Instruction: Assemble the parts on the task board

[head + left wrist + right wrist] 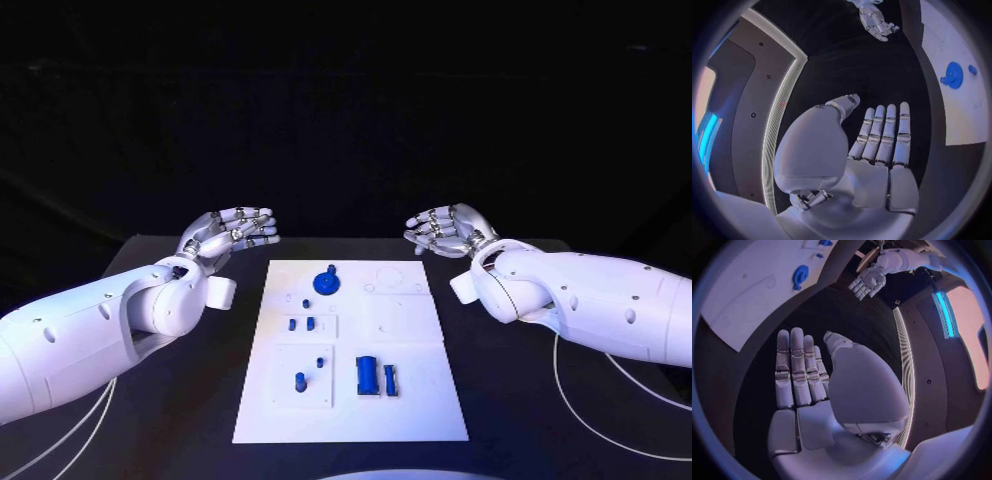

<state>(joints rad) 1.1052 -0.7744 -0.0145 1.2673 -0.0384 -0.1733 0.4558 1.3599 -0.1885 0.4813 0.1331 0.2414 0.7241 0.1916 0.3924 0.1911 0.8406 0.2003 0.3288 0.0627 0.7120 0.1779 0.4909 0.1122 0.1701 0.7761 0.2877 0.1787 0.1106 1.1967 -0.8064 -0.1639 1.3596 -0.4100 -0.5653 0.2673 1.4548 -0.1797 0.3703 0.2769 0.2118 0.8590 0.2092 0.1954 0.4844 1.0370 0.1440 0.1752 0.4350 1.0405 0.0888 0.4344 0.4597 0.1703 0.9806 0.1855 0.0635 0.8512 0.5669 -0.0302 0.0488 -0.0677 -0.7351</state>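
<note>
We list one black tabletop [173, 420], and thin white cables [635, 400] trailing across it near its right and left edges, toward the near corners, lying loose on the surface.

- The left arm [101, 325] reaches in from the near left, its hand [231, 233] raised at the far end, holding nothing.
- The right arm [599, 300] mirrors it from the near right, its hand [450, 230] also raised and holding nothing.
- In each wrist view, the fingers [882, 132] extend straight, side by side, the thumb apart.
- The two hands are well apart, palms turned toward each other.
</note>
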